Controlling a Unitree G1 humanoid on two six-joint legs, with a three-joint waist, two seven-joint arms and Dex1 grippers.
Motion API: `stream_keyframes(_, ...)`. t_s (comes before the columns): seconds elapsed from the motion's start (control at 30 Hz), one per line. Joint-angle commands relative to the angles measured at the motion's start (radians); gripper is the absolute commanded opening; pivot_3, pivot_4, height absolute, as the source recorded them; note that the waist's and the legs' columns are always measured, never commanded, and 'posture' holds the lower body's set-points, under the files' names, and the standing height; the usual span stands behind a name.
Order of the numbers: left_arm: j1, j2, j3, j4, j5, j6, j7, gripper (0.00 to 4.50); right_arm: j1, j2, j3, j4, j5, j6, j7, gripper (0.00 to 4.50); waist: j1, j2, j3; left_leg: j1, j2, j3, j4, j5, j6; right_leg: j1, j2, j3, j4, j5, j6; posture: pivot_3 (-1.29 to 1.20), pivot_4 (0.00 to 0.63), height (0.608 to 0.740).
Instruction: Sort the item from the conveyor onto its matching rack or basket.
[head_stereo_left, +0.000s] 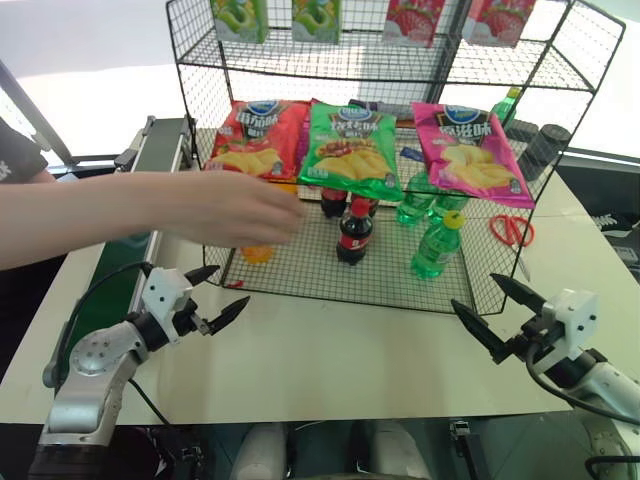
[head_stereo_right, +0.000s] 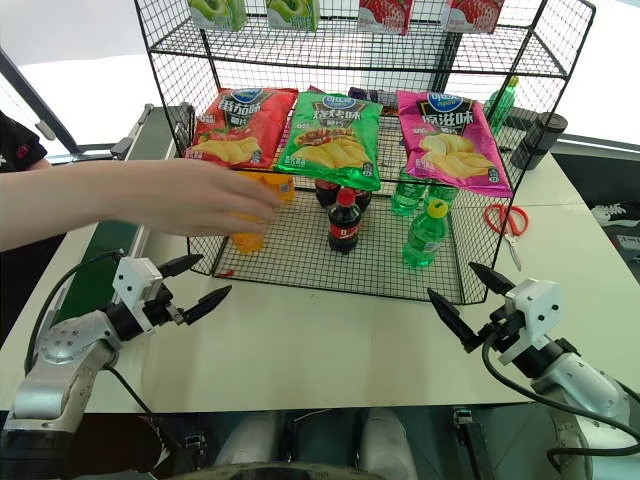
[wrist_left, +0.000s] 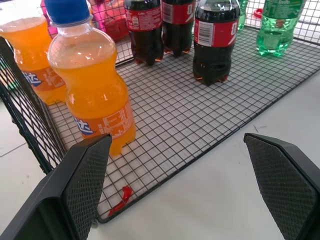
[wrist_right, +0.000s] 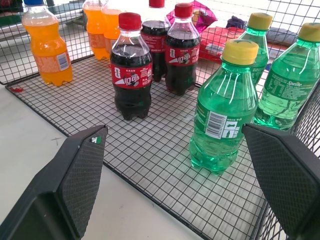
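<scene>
The green bottle (wrist_right: 224, 107) stood upright on the rack's (head_stereo_left: 400, 292) bottom grid, near its front right corner, yellow cap on. My right wrist view read "Sprite" on the green bottle behind it; the head views couldn't. A cola bottle (head_stereo_left: 354, 231) stood left of it, orange bottles (wrist_left: 92, 90) further left under a person's hand (head_stereo_left: 235, 208). The conveyor (head_stereo_left: 150, 165) ran along the rack's left. My left gripper (head_stereo_left: 218, 297) and right gripper (head_stereo_left: 488, 311) hovered before the rack, fingers spread, holding nothing.
</scene>
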Motion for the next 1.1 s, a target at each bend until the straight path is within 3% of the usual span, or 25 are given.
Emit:
stream_keyframes(0.03, -0.019, -0.005, 0.008, -0.015, 0.004, -0.011, 0.005, 4.50, -0.010, -0.004, -0.013, -0.013, 0.002, -0.013, 0.002, 4.47, 0.000, 0.000, 0.000, 0.000, 0.000, 0.000, 0.000, 0.000, 0.000, 0.000, 0.000, 0.000, 0.000, 0.000, 0.000, 0.00, 0.150, 0.732)
stream_keyframes(1.1, -0.016, 0.000, 0.008, -0.033, 0.007, 0.005, 0.003, 4.50, -0.029, 0.017, 0.017, 0.038, -0.015, -0.055, 0.020, 4.47, 0.000, 0.000, 0.000, 0.000, 0.000, 0.000, 0.000, 0.000, 0.000, 0.000, 0.000, 0.000, 0.000, 0.000, 0.000, 0.00, 0.150, 0.732)
